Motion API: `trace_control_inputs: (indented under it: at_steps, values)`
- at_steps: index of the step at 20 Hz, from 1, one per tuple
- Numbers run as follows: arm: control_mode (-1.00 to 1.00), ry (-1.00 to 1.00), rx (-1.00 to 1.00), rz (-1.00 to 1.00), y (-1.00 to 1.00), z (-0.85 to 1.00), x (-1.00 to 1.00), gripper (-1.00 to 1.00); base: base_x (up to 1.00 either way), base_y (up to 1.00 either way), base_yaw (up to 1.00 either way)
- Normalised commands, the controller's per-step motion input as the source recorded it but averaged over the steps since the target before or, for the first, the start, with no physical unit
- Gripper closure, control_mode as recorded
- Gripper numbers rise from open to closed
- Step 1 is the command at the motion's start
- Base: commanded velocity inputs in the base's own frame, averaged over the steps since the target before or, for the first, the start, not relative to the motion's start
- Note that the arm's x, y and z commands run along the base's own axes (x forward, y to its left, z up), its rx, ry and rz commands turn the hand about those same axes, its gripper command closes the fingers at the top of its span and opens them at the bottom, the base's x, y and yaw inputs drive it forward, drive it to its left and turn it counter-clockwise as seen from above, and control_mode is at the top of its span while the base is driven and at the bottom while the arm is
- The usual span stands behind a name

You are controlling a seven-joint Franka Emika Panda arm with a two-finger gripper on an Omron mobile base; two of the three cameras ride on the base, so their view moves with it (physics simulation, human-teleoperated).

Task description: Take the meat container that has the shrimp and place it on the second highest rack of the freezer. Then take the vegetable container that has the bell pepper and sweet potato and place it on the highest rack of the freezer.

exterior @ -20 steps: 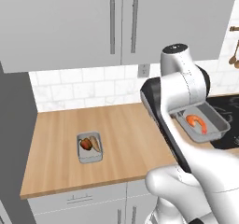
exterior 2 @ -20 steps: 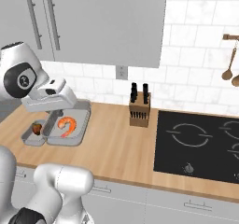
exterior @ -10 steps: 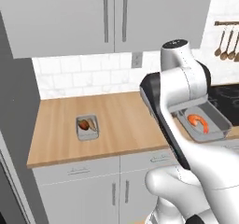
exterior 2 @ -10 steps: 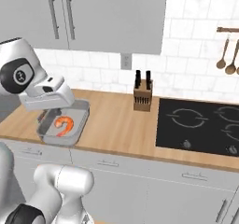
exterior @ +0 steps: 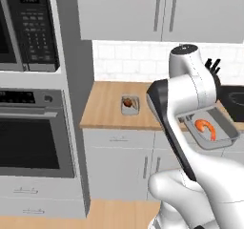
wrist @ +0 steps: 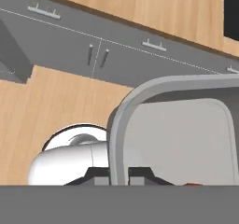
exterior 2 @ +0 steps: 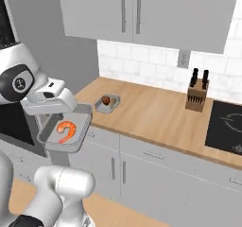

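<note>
Stage one was underway, nothing delivered yet. The meat container [exterior: 209, 130] with the shrimp [exterior: 205, 127] was off the bench [exterior: 107, 106] and hanging in the air in front of the lower cabinets, carried by the gripper [wrist: 119, 171]; in the right base view the tray [exterior 2: 66, 130] sat just under the hand at about 8 o'clock of the picture, clear of the bench edge. Fingers [wrist: 140, 171] were clamped on the tray's rim, one each side of the wall, as the hand view showed. The vegetable container [exterior: 129, 104] with the bell pepper [exterior: 127, 102] sat on the bench, well apart from the arm, untouched; the sweet potato was too small to make out. No open freezer or rack was visible, so both placements were left: shrimp tray to the second highest rack, then the vegetable tray to the highest rack.

Versus the earlier frames: the whole picture had shifted, so the base had driven. An oven [exterior: 35, 132] and a tall grey panel had come into view at 9 o'clock of the left base view, and the bench looked farther off. The grip on the tray looked unchanged, still firmly closed.
</note>
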Motion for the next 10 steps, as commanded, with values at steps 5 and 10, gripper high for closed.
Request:
trace_control_inputs:
  at_steps: [5,10]
  values:
    - [1.00,0.00,0.00,0.00,0.00,0.00,0.00,1.00,-0.09,0.87,0.41]
    - [1.00,0.00,0.00,0.00,0.00,0.00,0.00,1.00,-0.02,1.00,0.10]
